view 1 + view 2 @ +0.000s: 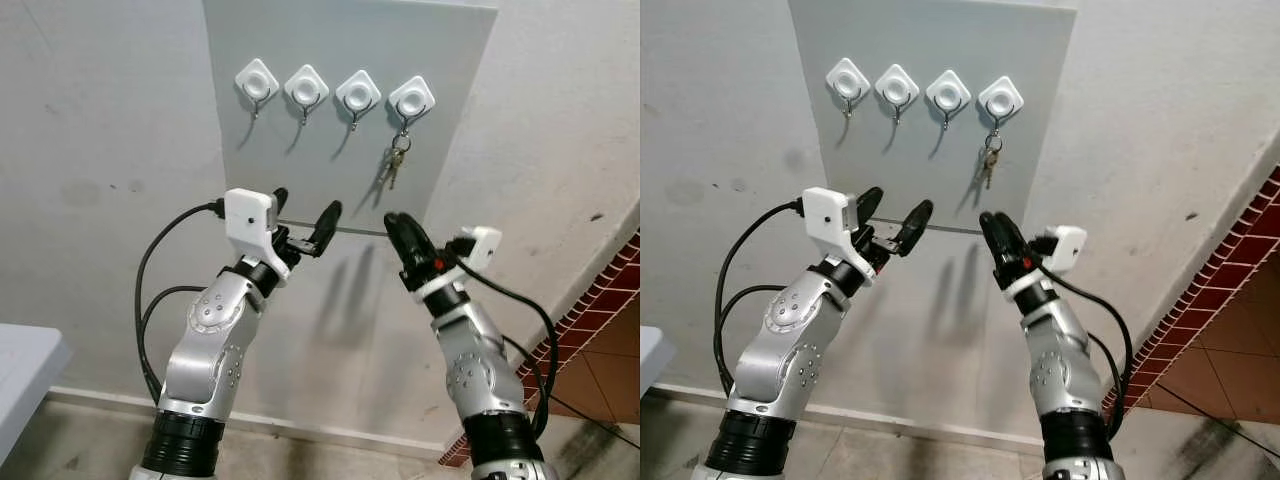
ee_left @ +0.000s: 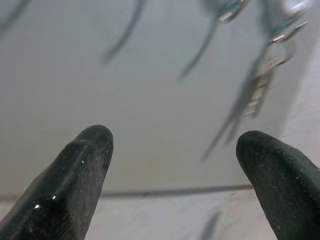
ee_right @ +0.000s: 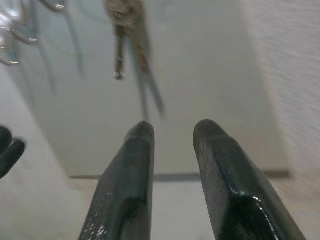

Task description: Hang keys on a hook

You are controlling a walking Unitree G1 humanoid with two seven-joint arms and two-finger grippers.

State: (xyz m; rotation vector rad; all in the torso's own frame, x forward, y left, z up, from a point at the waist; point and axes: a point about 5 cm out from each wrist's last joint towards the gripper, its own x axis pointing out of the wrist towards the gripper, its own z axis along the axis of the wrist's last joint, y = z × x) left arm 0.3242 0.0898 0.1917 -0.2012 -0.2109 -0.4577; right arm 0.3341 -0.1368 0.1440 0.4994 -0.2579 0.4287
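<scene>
We see the keys (image 1: 394, 165) already hanging from the hook (image 1: 411, 101) nearest the board's (image 1: 460, 60) right edge. Right pincer (image 3: 172, 131) empty, fingers slightly apart, below them; left pincer (image 1: 303, 220) wide apart at the lower edge.

Even, soft daylight fills the head views, which are sharp. The hooks (image 1: 257, 82) and arms cast faint shadows on the board (image 1: 440, 60) and the wall below it. Both wrist views are blurred, the keys (image 3: 129, 30) out of focus.

Three hooks (image 1: 305, 90) hang bare beside the keys (image 1: 394, 165).
</scene>
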